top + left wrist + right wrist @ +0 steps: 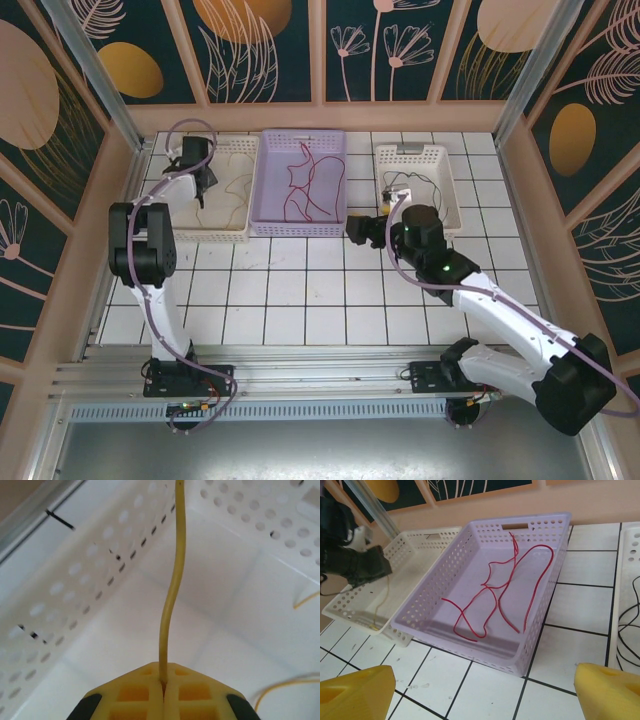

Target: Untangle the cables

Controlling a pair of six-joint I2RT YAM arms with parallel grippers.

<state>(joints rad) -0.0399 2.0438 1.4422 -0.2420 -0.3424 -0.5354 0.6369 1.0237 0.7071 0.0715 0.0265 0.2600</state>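
Red cables [310, 185] [495, 587] lie loosely looped in the lilac basket [270, 180] [445, 580]. A thin yellow cable [172, 590] [377, 605] runs up out of my left gripper [164, 681], whose yellow fingers [130, 695] are shut on it inside the left white basket [232, 232] [75, 580]. From above, the left gripper [207, 183] hangs over that basket's far left part. A black cable [425, 185] [630, 630] lies in the right white basket [445, 160]. My right gripper [352, 230] [484, 680] stands open over the tiles, just right of the lilac basket's near corner, with nothing between its fingers.
The three baskets stand side by side at the back of the white tiled table [300, 290]. Peach-framed walls [320, 115] close in the back and both sides. The left arm [355, 565] shows dark above the left basket in the right wrist view.
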